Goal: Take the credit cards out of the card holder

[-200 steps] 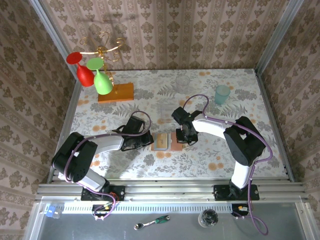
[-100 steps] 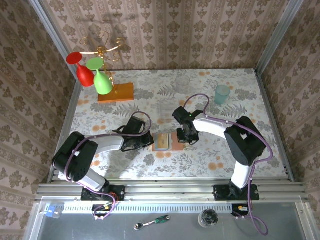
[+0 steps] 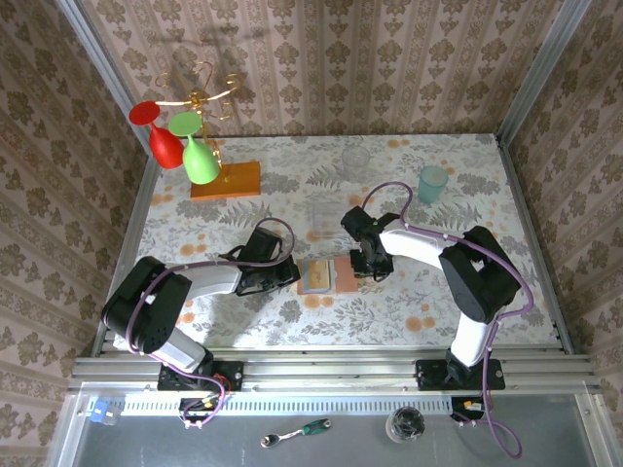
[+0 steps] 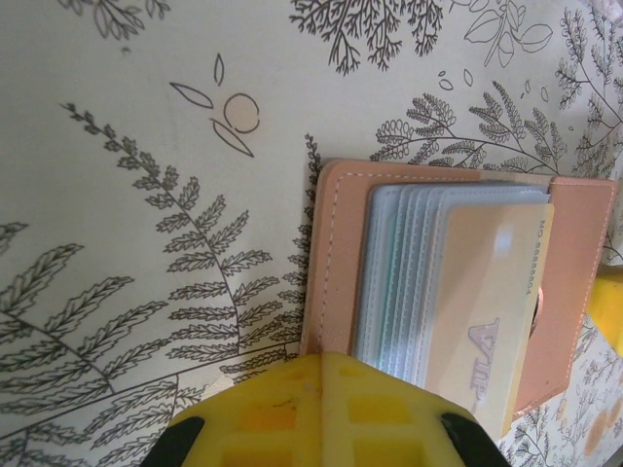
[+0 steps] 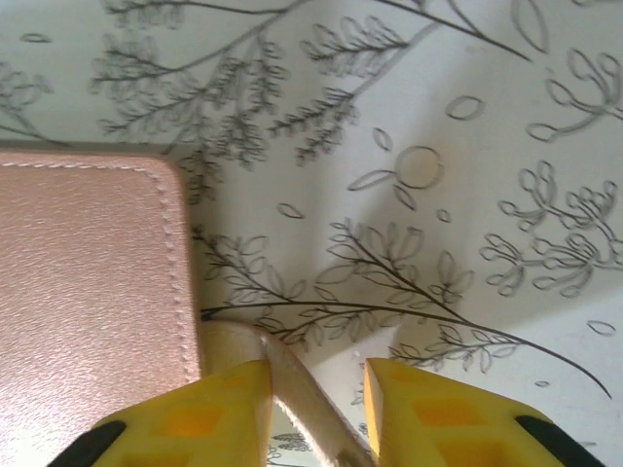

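- The card holder (image 3: 326,276) lies open and flat on the flowered counter (image 3: 409,302), between the two arms, so both can reach it.
- The left claw (image 3: 292,275) is pressed together, its tip over the holder's left edge. It looks like an anchor, so that the leather does not slide when a card is pulled. Whether it nips the rim or only bears down on it, I cannot tell.
- From the left wrist, a tan card (image 4: 492,302) sits on top of a stack of grey-blue pockets (image 4: 399,272), not yet out. Whether the lower pockets hold cards is not clear.
- The right claw (image 3: 373,265) is at the holder's right edge, jaws spread. From the right wrist, a thin tan strip (image 5: 292,389) stands between them, against one finger and free of the other, so nothing is pinched. Whether the strip is a card or a flap I cannot tell.
- Judgement: the task is at an early stage, and the right claw needs a firm pinch on a card edge.
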Robot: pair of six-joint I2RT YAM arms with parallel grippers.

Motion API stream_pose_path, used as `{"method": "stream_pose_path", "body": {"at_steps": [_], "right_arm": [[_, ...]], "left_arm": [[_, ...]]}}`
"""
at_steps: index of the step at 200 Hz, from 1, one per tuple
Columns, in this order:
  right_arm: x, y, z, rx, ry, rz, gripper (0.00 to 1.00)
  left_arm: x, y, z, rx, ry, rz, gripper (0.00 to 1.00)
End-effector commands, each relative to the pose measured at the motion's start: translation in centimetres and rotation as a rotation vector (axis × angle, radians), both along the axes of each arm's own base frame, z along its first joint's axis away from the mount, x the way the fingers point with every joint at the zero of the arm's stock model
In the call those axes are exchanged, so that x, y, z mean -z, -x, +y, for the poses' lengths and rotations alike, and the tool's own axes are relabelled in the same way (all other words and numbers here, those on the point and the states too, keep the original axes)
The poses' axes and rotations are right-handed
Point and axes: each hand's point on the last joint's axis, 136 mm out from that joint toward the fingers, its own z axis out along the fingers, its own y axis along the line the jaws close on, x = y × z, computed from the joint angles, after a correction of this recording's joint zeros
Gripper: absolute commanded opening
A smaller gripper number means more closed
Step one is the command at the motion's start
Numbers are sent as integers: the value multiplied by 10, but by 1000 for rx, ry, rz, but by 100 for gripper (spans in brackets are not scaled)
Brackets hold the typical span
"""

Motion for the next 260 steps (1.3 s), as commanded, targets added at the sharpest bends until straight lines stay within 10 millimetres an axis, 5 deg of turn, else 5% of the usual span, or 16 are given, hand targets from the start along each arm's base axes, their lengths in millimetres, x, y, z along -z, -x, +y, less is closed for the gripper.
{"method": "stream_pose_path", "body": {"at_steps": [1, 74, 159, 260], "right_arm": [[-5, 8, -23, 14, 75, 3, 39], [-1, 10, -43, 45, 98, 16, 51], [17, 17, -40, 52, 71, 54, 43], [-52, -3, -18, 31, -62, -72, 44]], "left_arm": [[32, 22, 23, -27, -117, 111, 0], [30, 20, 22, -24, -115, 109, 0], [21, 16, 19, -15, -106, 90, 0], [-31, -5, 1, 20, -44, -13, 0]]}}
